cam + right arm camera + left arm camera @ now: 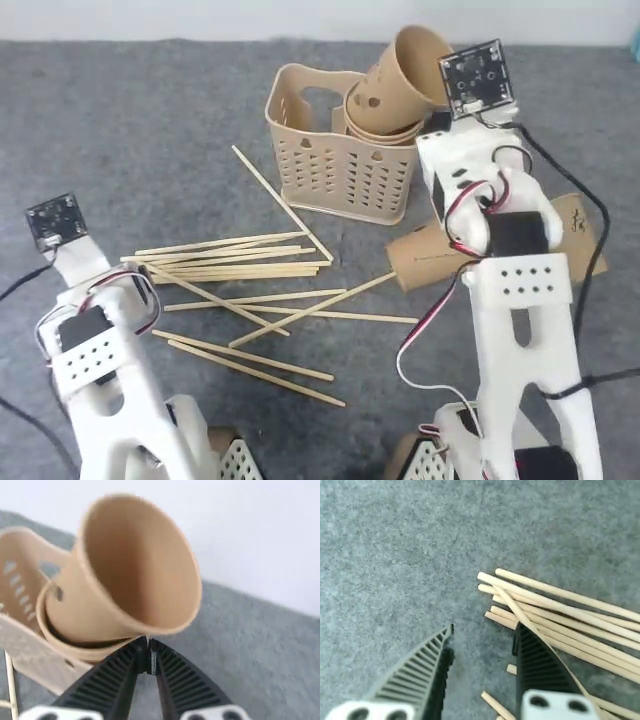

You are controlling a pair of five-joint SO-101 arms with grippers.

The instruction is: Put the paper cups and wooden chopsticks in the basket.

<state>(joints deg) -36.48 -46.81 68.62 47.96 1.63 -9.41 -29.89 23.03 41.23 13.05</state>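
A tan slotted basket stands at the back of the grey carpet with paper cups nested inside it. One paper cup leans out of that stack, mouth toward my right arm. My right gripper is shut on the lower rim of this cup. Another paper cup lies on its side under the right arm. Several wooden chopsticks lie scattered in front of the basket. My left gripper hangs open just above the carpet at the chopsticks' left ends, one finger over them.
The basket wall and a stacked cup sit just under the tilted cup. A white wall runs behind the carpet's far edge. Bare carpet lies to the left of the chopsticks. Both arm bases stand at the near edge.
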